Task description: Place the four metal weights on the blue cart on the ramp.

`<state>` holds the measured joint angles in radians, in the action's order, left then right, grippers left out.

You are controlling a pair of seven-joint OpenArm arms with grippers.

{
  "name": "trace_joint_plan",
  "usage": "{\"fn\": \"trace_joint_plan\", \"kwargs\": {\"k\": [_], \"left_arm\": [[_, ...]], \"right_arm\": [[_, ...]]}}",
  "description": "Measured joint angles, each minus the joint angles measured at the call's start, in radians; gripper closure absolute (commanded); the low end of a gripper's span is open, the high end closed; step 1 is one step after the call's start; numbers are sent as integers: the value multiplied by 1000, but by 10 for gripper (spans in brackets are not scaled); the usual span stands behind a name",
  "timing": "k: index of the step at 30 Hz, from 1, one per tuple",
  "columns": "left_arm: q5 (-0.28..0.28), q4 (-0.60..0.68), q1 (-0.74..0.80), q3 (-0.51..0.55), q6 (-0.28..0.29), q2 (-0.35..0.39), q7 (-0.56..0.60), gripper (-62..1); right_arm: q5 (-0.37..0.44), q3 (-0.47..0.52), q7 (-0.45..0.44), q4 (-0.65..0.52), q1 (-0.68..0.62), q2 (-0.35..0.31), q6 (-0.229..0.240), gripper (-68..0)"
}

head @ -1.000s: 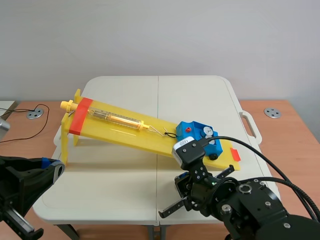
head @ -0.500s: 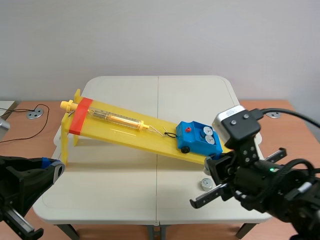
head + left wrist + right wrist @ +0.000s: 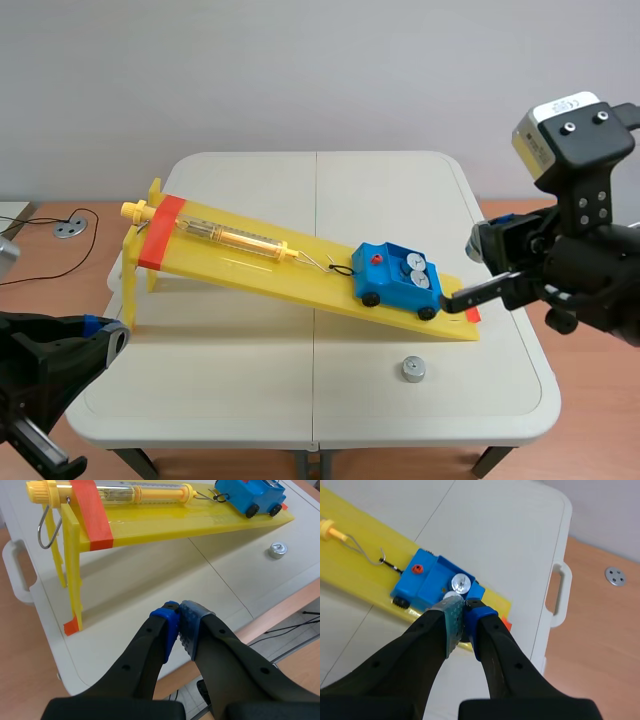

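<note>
Right hand risen, blue cart partly hidden

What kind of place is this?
Probably a laboratory or teaching room set up for a physics exercise. A yellow ramp with a spring scale and a blue cart stands on a white folding table. A loose metal weight lies nearby, and the wall is bare.

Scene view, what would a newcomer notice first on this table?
The long yellow ramp slants across the white table, with a blue cart near its low end, hooked to a spring scale. Next comes one lone metal weight on the table in front of the ramp. The right pincer hangs shut by the ramp's low end.
</note>
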<state>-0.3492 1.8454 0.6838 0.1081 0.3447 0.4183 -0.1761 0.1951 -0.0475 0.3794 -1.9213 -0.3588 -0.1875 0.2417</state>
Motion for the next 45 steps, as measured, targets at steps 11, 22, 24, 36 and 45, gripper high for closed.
{"fn": "trace_joint_plan", "kwargs": {"k": [11, 22, 24, 36, 45], "left_arm": [[0, 0, 0, 0, 0, 0, 0, -27], [0, 0, 0, 0, 0, 0, 0, -27], [0, 0, 0, 0, 0, 0, 0, -27], [0, 0, 0, 0, 0, 0, 0, -27], [0, 0, 0, 0, 0, 0, 0, -27]], "right_arm": [[-31, -5, 16, 238, 197, 76, -11, -7], [-57, -50, 15, 407, 323, 90, -25, -7], [-76, -71, 15, 425, 336, 99, -26, -7], [-127, -133, 16, 475, 364, 149, -71, -8], [-136, -140, 14, 480, 365, 148, -116, -8]]}}
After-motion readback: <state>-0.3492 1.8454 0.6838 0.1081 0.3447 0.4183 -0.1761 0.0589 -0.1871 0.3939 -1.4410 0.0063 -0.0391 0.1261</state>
